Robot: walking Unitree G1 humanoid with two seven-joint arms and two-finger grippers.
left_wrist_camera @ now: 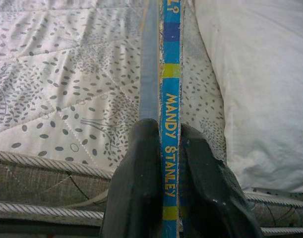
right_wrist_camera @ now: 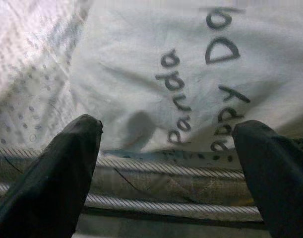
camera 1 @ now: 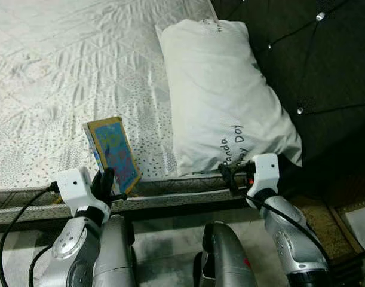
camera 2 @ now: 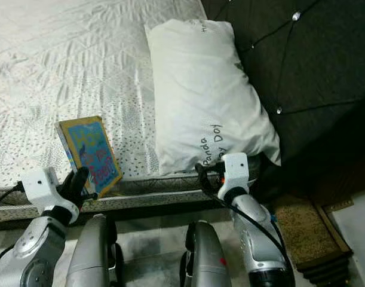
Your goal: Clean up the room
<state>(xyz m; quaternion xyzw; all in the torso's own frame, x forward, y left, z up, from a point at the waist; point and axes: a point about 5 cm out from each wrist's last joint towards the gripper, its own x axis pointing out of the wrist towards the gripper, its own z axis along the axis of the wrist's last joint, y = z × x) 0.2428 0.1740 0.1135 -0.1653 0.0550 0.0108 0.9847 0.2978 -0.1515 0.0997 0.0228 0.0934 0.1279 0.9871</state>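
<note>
Setting: bedroom in a home. Bed [camera 1: 63, 72] covered with a white quilted spread, grey leaf print. White pillow [camera 1: 224, 95] with handwritten lettering lies against a dark tufted headboard [camera 1: 313, 60] with shiny studs. Corded mattress edge [right_wrist_camera: 156, 168] faces the camera. Pattern-topped table [camera 2: 307, 233] on pale floor beside the bed.

The book's [left_wrist_camera: 170, 114] spine title runs past the frame edge.
</note>
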